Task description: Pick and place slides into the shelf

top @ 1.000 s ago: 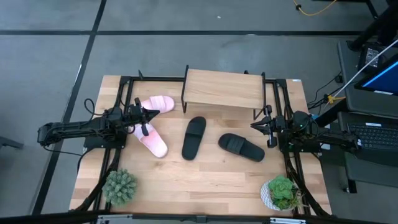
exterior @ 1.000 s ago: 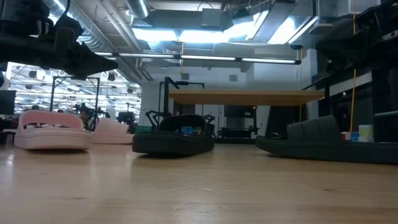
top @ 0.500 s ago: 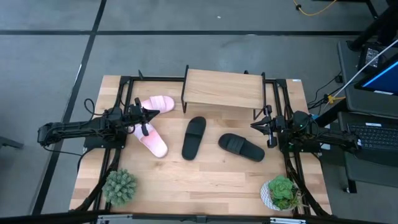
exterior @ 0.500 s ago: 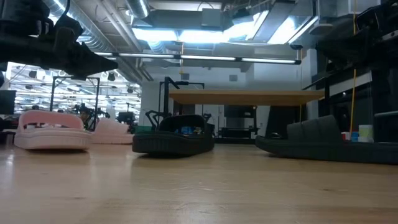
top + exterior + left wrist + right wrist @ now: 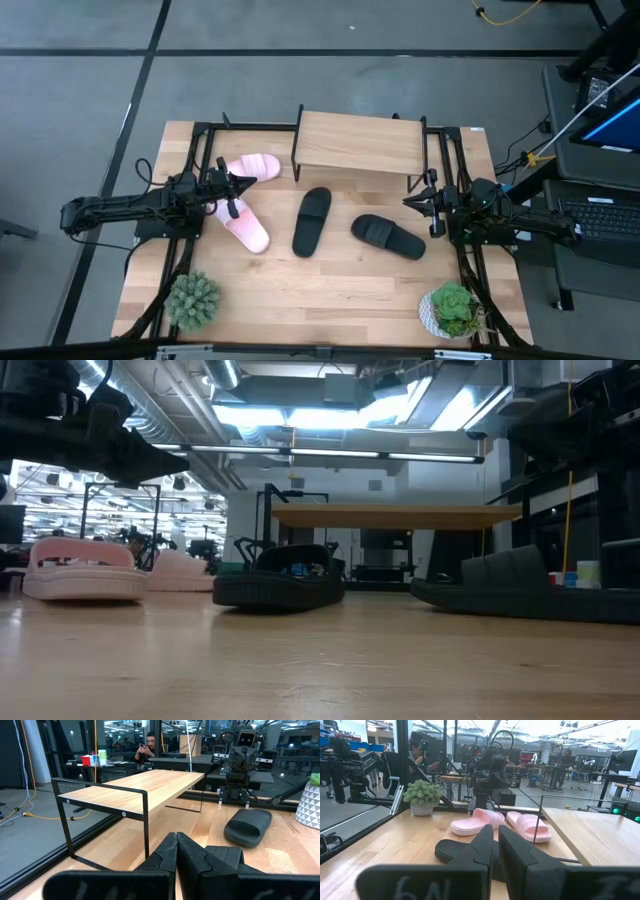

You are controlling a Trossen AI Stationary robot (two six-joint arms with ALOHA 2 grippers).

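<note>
The shelf (image 5: 360,142) stands at the table's far middle, its light-wood top on black frames; it also shows in the left wrist view (image 5: 135,790). Two pink slides lie flat on their soles at the left, one (image 5: 255,167) near the shelf's left end and one (image 5: 246,230) nearer. Two black slides (image 5: 312,220) (image 5: 388,236) lie in front of the shelf. My left gripper (image 5: 230,190) hovers shut between the pink slides. My right gripper (image 5: 420,203) hovers shut at the right, just beyond the right black slide. Both touch nothing.
A green potted plant (image 5: 192,300) stands at the near left corner, another in a white pot (image 5: 452,310) at the near right. Black arm frames run along both table sides. A person is at a desk beyond the table's right side. Bare wood lies along the near edge.
</note>
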